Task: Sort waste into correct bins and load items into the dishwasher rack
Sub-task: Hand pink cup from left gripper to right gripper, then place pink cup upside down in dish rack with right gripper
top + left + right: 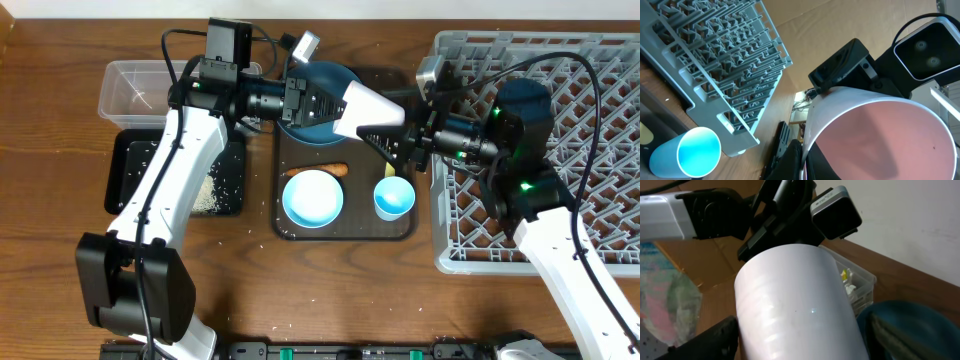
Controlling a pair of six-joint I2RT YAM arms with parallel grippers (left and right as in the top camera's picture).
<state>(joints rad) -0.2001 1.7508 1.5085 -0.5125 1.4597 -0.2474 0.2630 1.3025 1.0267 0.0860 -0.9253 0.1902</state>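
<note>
Slippage is the hazard: my left tool (pixel 333 106) is clamped on the pink-and-white plastic cup (pixel 370 108), held in the air above the dark brown rectangular serving tray (pixel 355 218). My right tool (pixel 395 140) straddles the cup, but I cannot tell whether it grips. Premature release would drop it.

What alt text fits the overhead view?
Above a dark brown tray, the left gripper holds a pink-and-white cup sideways, with the right gripper at its far end. The tray carries a pale blue bowl, light blue cup, carrot and dark blue bowl; grey rack to the right, clear tub and black tray to the left.
</note>
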